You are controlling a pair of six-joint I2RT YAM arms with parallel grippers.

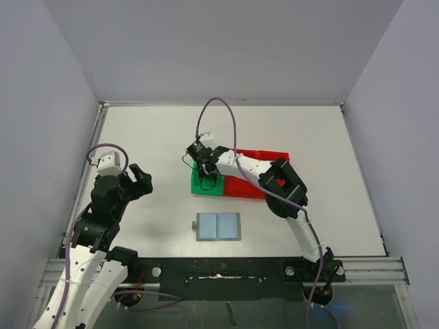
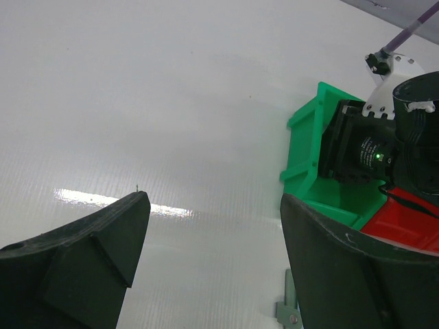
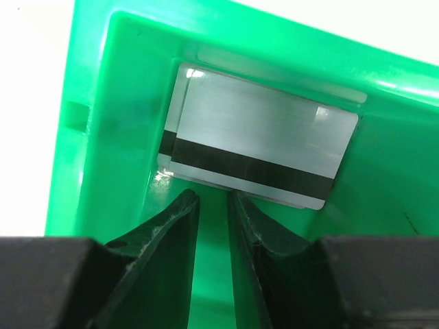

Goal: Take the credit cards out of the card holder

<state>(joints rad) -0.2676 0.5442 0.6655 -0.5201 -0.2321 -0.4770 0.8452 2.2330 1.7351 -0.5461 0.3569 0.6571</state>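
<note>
— White surface (image 1: 322, 137), plain grey walls on three sides. Where does the card holder (image 1: 219, 226) sit?

— Near the front edge, roughly between the two arm bases. It lies flat and open, with both pale blue panels facing up. Neither arm is touching it.

— And the credit cards (image 3: 264, 147)?

— Two of them are in the green bin (image 3: 103, 103), flat on its floor. They overlap, magnetic stripes up, and the top one is shifted a little to the right. The green bin stands behind the card holder, against a red bin (image 1: 264, 156).

— What is the right hand (image 3: 212, 205) doing?

— It reaches down into the green bin. Its fingers stand only slightly apart, with a narrow slot between them and nothing in it. The tips end just at the near edge of the cards. Whether they touch the cards I cannot tell.

— And the left hand (image 2: 212, 205)?

— It is spread wide and holds nothing. It hangs above bare surface, well to the left of the bins, and its camera looks across at the green bin and the right arm's wrist.
</note>
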